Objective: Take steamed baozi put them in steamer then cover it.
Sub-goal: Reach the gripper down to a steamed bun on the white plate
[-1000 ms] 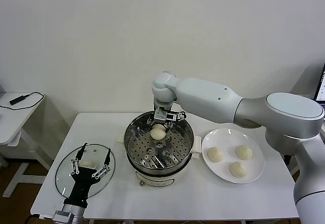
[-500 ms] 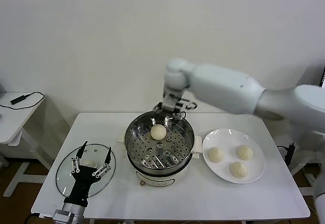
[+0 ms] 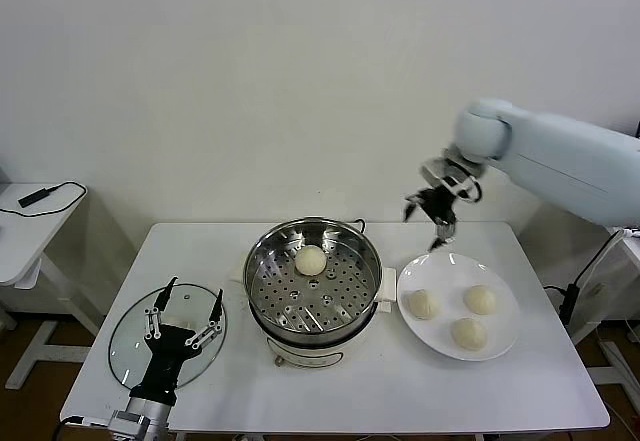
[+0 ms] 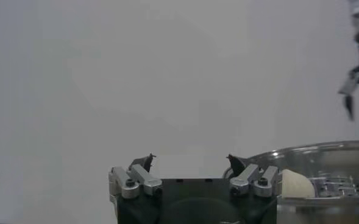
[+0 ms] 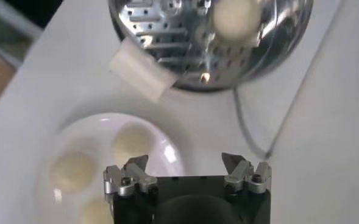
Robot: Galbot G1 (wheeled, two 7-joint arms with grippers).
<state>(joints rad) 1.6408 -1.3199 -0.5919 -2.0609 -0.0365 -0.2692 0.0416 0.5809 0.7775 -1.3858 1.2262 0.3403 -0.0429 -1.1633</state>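
Head view shows the steamer [image 3: 313,283] at the middle of a white table [image 3: 400,391], its perforated tray [image 3: 320,296] bare except for one baozi [image 3: 310,259] lying toward the far side. Just to the steamer's right sits a white plate [image 3: 503,336] with three more baozi on it: one at the left [image 3: 423,304], one at the far right [image 3: 480,299] and one nearest the front edge [image 3: 468,333], each apart from the others. The right gripper [image 3: 437,223] hangs in the air above the plate's far rim, to the right of the steamer, fingers spread and holding nothing; its pale arm [image 3: 560,156] reaches in from the right. The left gripper [image 3: 187,303] is held high at the table's front left, over a glass lid [image 3: 130,346] that lies flat there, well apart from the steamer; its fingers are spread wide too, and empty. From the right wrist view the spread fingers [image 5: 133,172] look down on the plate [image 5: 167,149] and part of the steamer [image 5: 167,36], with the lone baozi [image 5: 235,17] on the tray and the steamer's white side handle [image 5: 139,68] between pot and plate. From the left wrist view the open fingers [image 4: 136,178] frame a blank wall, with the steamer's rim [image 4: 325,149] and the baozi [image 4: 295,184] to one side.
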